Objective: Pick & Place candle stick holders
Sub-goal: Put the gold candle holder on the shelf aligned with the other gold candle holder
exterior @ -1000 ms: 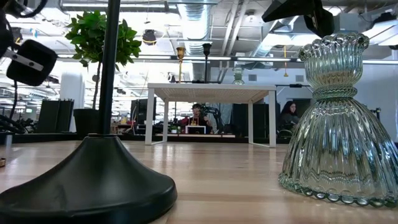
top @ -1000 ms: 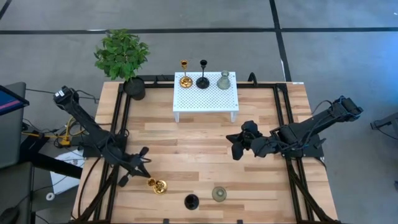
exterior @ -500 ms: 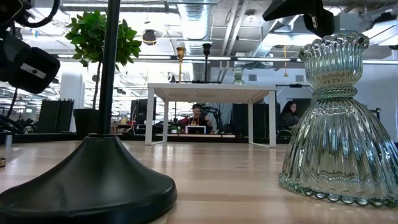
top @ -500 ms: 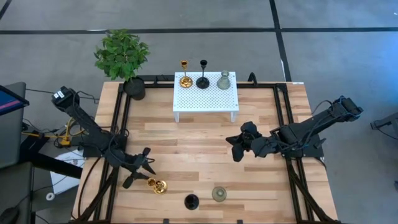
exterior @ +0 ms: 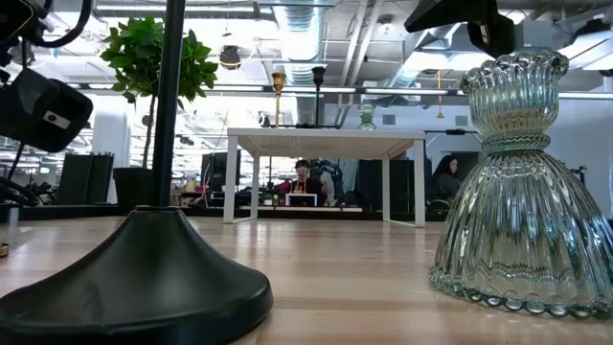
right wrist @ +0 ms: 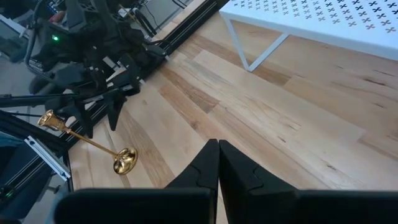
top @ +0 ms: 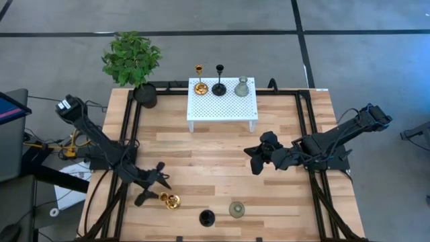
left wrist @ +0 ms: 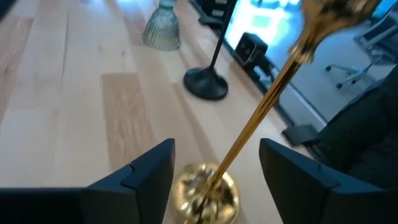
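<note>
A gold candle stick holder (top: 170, 199) stands on its round base near the table's front left. A black holder (top: 207, 216) and a grey-green glass one (top: 236, 209) stand to its right. Another gold (top: 199, 82), black (top: 219, 85) and grey-green (top: 242, 87) holder stand on the white perforated stand (top: 222, 106). My left gripper (top: 154, 187) is open. In the left wrist view its fingers (left wrist: 214, 180) stand on either side of the gold holder's base (left wrist: 204, 194) without touching it. My right gripper (top: 256, 160) is shut and empty, above the table's middle right.
A potted plant (top: 134, 64) stands at the far left corner. The black holder (exterior: 158, 278) and the glass holder (exterior: 522, 192) fill the low view's foreground. Bare wood lies between the stand and the front row. People sit in the room behind the table.
My left gripper has gone a little toward the table's near edge and down, closing in on the gold holder at the front left, fingers opening. The holders have not moved.
</note>
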Robot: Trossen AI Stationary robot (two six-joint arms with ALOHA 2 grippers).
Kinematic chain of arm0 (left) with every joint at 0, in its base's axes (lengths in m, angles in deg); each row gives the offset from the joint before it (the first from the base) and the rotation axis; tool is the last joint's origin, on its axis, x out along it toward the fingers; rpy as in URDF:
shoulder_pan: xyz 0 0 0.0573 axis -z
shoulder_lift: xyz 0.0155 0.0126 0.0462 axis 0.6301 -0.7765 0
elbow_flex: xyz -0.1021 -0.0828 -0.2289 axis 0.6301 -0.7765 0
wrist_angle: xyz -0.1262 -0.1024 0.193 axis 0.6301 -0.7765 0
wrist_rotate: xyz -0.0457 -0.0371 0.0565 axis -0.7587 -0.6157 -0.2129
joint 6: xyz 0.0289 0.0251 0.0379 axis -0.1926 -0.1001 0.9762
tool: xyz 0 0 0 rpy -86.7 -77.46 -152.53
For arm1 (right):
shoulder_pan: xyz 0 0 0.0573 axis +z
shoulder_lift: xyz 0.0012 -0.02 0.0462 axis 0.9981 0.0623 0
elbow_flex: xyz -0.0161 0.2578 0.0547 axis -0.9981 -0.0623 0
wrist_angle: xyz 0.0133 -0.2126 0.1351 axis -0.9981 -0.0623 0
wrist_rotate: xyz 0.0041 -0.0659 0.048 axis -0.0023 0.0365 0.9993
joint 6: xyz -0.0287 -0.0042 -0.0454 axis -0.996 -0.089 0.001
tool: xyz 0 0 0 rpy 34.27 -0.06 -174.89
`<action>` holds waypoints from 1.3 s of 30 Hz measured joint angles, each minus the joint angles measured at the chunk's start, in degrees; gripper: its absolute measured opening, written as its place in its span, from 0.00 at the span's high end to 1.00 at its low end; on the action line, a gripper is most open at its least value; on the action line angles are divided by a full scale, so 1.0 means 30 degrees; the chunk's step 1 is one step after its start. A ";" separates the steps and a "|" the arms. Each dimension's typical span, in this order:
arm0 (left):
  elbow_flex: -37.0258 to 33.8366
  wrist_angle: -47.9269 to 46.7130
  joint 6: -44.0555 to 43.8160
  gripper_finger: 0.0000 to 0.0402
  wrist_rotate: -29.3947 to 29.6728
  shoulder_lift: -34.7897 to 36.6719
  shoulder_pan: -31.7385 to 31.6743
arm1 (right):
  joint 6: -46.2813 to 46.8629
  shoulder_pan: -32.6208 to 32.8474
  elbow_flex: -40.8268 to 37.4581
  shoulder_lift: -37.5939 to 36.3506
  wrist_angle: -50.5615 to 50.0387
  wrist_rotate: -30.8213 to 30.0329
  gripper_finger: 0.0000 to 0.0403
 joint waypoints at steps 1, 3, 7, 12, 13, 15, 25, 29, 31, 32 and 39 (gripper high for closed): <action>0.0000 0.0565 -0.0007 0.41 -0.0026 -0.0306 0.0000 | 0.0000 0.0000 0.0000 0.0000 0.0000 0.0000 1.00; 0.0003 0.1505 -0.0027 0.41 -0.0040 -0.0858 0.0000 | -0.0006 0.0000 0.0000 0.0000 -0.0007 0.0000 1.00; 0.0007 0.2431 -0.0066 0.41 -0.0584 -0.1897 0.0000 | -0.0044 0.0000 0.0000 0.0000 -0.0016 0.0000 1.00; 0.0007 0.3200 -0.0981 0.42 -0.1005 -0.2926 -0.0007 | -0.0044 0.0000 0.0000 0.0000 -0.0022 -0.0001 1.00; 0.0007 0.3392 -0.1036 0.43 -0.1012 -0.3093 -0.0006 | -0.0044 0.0000 0.0000 0.0000 -0.0022 -0.0001 1.00; 0.0007 0.3764 -0.1065 0.44 -0.1019 -0.3343 0.0000 | -0.0044 0.0000 0.0000 0.0000 -0.0022 -0.0007 1.00; 0.0007 0.5101 -0.2464 0.55 -0.1013 -0.4737 -0.0007 | -0.0051 0.0000 0.0000 0.0000 -0.0050 -0.0007 1.00; 0.0007 0.6453 -0.3007 0.60 -0.1013 -0.5478 -0.0002 | -0.0051 0.0000 0.0007 0.0000 -0.0117 -0.0007 1.00; 0.0007 0.7046 -0.3075 0.62 -0.1013 -0.5866 -0.0007 | -0.0051 0.0000 0.0007 0.0000 -0.0122 -0.0007 1.00; 0.0007 0.7241 -0.3082 0.62 -0.1013 -0.6011 -0.0004 | -0.0051 0.0000 0.0007 0.0000 -0.0120 -0.0007 1.00; 0.0007 0.7598 -0.3500 0.68 -0.1007 -0.6406 0.0007 | -0.0051 0.0000 0.0007 0.0000 -0.0117 -0.0007 1.00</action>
